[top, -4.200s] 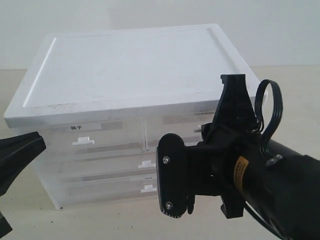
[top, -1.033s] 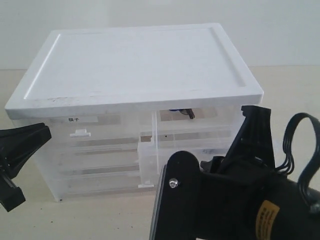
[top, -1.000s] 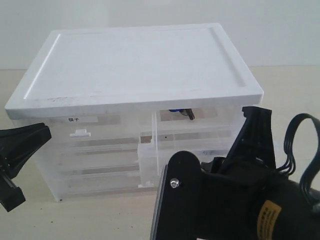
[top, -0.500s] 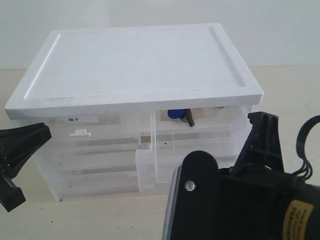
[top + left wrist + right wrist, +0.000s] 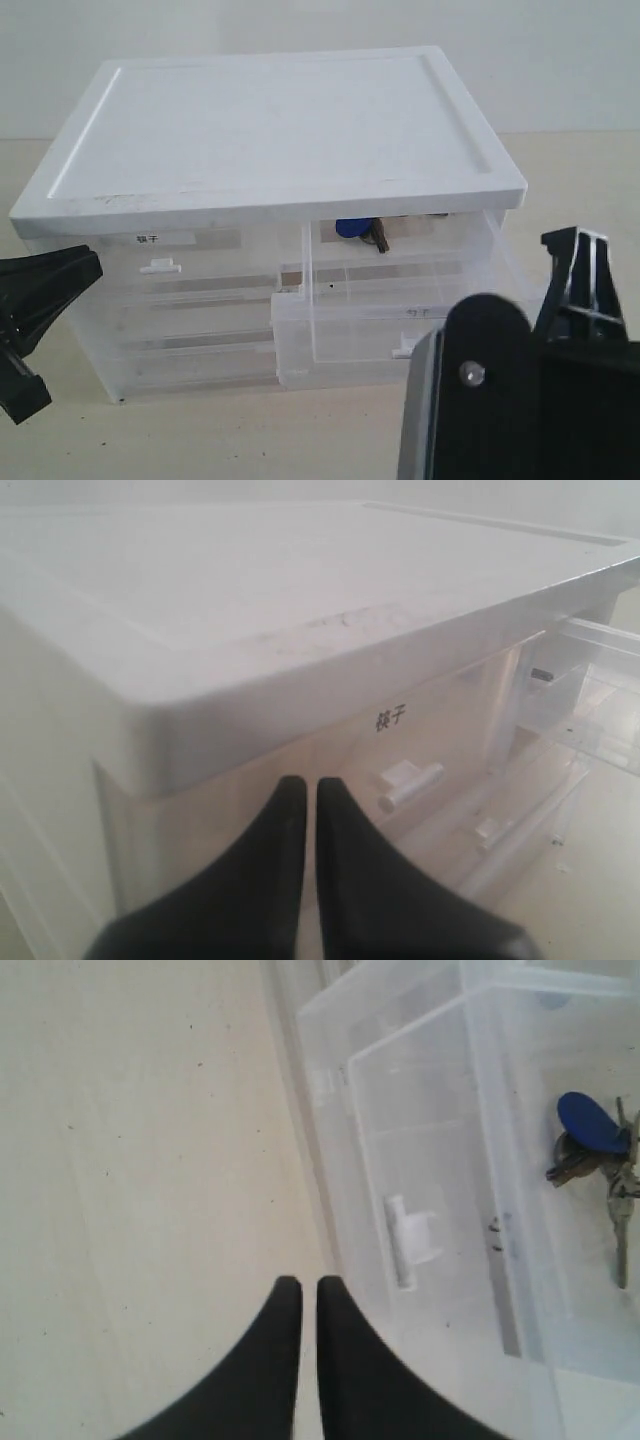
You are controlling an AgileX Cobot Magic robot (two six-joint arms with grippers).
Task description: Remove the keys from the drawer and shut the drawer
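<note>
White-topped cabinet of translucent plastic drawers stands on a pale beige surface and fills most of the exterior view. Black and bulky, the right arm rises at the lower right of that view, in front of the cabinet. The half-width, deep translucent drawer on the right juts out from the cabinet's front, open at the top, with a faint pale label and a small white tab handle on its face.

The right hand hangs over the bare surface just before the drawer's front. Its two black fingers are pressed together with nothing between them, near the tab but apart from it. The left hand points at the cabinet's left front corner, below the lid's edge, its fingers likewise closed and empty.

The bunch of silver metal keys lies inside the drawer towards its back. Its round blue fob rests on top.
</note>
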